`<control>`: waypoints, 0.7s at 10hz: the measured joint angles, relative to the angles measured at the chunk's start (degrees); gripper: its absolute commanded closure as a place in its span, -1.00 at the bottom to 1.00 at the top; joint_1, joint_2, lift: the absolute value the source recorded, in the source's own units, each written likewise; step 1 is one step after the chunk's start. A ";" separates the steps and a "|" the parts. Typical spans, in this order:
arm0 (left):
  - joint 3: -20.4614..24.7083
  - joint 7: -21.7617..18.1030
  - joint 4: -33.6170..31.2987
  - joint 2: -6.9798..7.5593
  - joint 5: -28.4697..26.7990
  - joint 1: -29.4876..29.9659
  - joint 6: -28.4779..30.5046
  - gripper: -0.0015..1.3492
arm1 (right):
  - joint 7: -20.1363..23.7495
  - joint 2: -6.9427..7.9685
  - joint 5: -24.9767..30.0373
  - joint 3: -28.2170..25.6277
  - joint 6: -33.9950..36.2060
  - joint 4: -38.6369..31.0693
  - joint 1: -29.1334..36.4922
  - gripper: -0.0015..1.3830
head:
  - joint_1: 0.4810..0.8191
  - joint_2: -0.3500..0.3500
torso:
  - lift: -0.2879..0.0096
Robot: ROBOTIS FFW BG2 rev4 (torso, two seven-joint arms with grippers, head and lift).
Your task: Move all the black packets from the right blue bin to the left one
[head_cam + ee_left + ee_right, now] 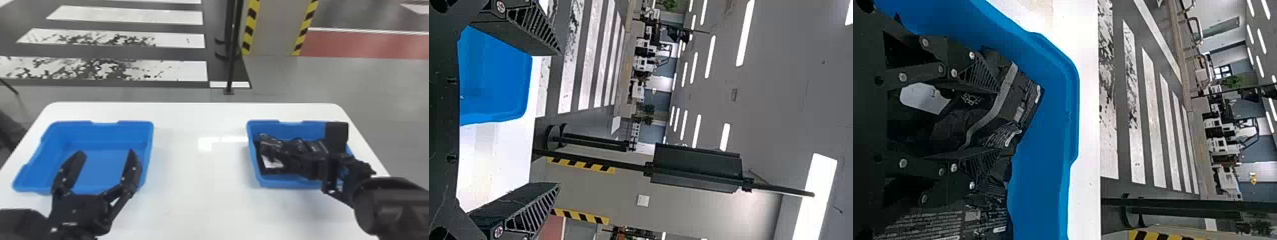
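In the head view my left gripper [103, 154] stands open above the left blue bin [148, 140], whose visible floor is bare. The left wrist view shows the same gripper [560, 117] with widely parted fingers. My right gripper [271, 148] is down in the right blue bin [287, 184], among black packets [266, 169]. In the right wrist view, the right gripper [998, 120] is closing on a crumpled black packet [984, 107], which bulges between its fingers. Another black packet [948, 220] with small print lies beside it. The arm hides part of the bin.
Both bins stand on a white table [198, 178], with a wide stretch of tabletop between them. The right bin's wall [1070, 105] curves around the packets. Beyond the table's far edge rises a dark post [233, 57].
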 measured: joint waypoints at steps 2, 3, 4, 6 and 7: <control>0.20 -0.06 0.07 0.00 -0.18 0.02 -0.14 -0.86 | -0.49 0.15 -2.77 0.44 1.54 -1.31 0.93 0.72 | 0.27 -0.14 | -0.01; 0.21 -0.06 0.11 0.00 -0.38 0.02 -0.18 -0.86 | -0.56 0.17 -3.41 0.56 1.76 -1.37 1.01 0.72 | 0.27 -0.13 | -0.01; 0.28 -0.07 0.16 -0.05 -0.46 0.05 -0.55 -0.86 | -0.61 0.18 -4.72 0.53 0.60 -1.63 1.67 0.72 | 0.27 -0.11 | -0.01; 0.53 -0.03 0.51 -0.18 -0.47 0.17 -1.70 -0.86 | -1.54 0.72 -5.96 -1.34 -1.75 -7.42 5.24 0.72 | 0.27 -0.10 | -0.01; 0.63 -0.03 0.64 -0.25 -0.44 0.24 -2.27 -0.86 | -1.85 1.15 -5.86 -3.19 -2.50 -12.28 7.56 0.72 | 0.27 -0.12 | -0.01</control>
